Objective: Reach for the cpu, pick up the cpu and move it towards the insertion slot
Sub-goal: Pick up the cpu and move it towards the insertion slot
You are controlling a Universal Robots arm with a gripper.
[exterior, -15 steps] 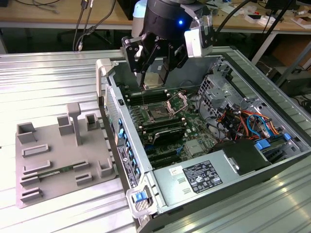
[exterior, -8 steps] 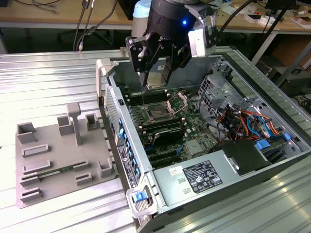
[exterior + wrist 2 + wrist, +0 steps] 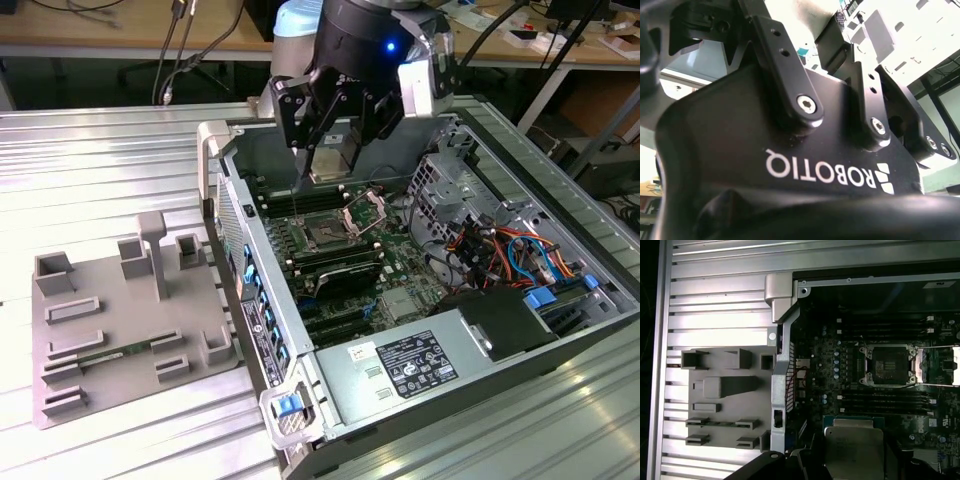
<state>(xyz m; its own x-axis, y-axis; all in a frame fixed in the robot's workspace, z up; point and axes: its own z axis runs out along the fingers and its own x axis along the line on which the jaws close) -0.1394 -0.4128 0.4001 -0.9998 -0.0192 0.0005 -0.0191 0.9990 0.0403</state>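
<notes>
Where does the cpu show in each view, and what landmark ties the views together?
Exterior view: the cpu hangs in the gripper, above the motherboard.
First wrist view: the cpu sits close to the camera, silvery top facing it.
Second wrist view: I cannot make out the cpu.
Shared landmark: the insertion slot, bracket hinged open.

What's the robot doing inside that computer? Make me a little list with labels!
Holding: the pincer grips the cpu, a flat silvery square, also seen in the first wrist view
Where: above the open computer case, over the green board
Insertion slot: dark square with silver frame, bracket flipped open, nothing in it, seen in the first wrist view too
Chip and slot: apart, chip not in yet
Grey tray: sits on the metal table, at the exterior view's left
</notes>
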